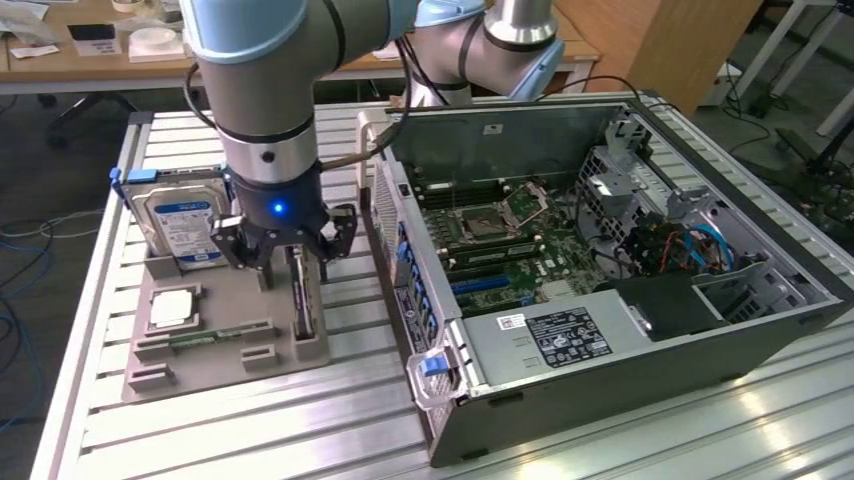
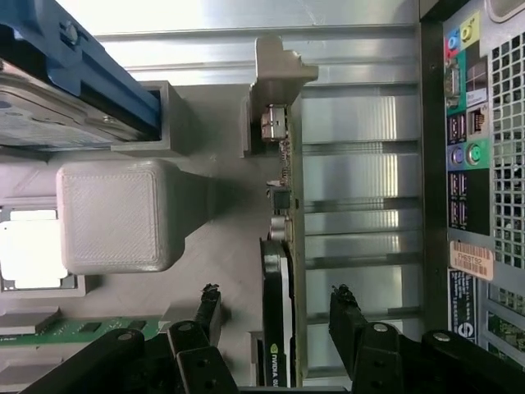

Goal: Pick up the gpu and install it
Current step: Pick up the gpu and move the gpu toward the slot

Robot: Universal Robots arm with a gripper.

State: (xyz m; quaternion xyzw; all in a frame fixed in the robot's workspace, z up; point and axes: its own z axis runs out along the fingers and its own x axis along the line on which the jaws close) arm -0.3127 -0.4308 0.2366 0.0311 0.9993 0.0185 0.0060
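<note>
The gpu [image 1: 304, 295] stands on edge in a slot of the grey holder tray [image 1: 214, 360], left of the open computer case [image 1: 601, 270] in the exterior view. In the wrist view the gpu [image 2: 279, 287] is a slim dark card seen edge-on, with its silvery end bracket [image 2: 275, 74] at the far end. My gripper [image 1: 296, 262] hangs straight over the card, open. The two black fingers [image 2: 349, 316] stand one on each side of the card, apart from it. The gripper [image 2: 275, 308] holds nothing.
The tray also carries a silver hard drive [image 1: 184, 225] with a blue-white label, a processor chip [image 1: 174, 310] and a green memory stick [image 1: 200, 340]. The case lies open with its motherboard [image 1: 501, 240] exposed. A slatted aluminium table [image 1: 267, 430] lies underneath.
</note>
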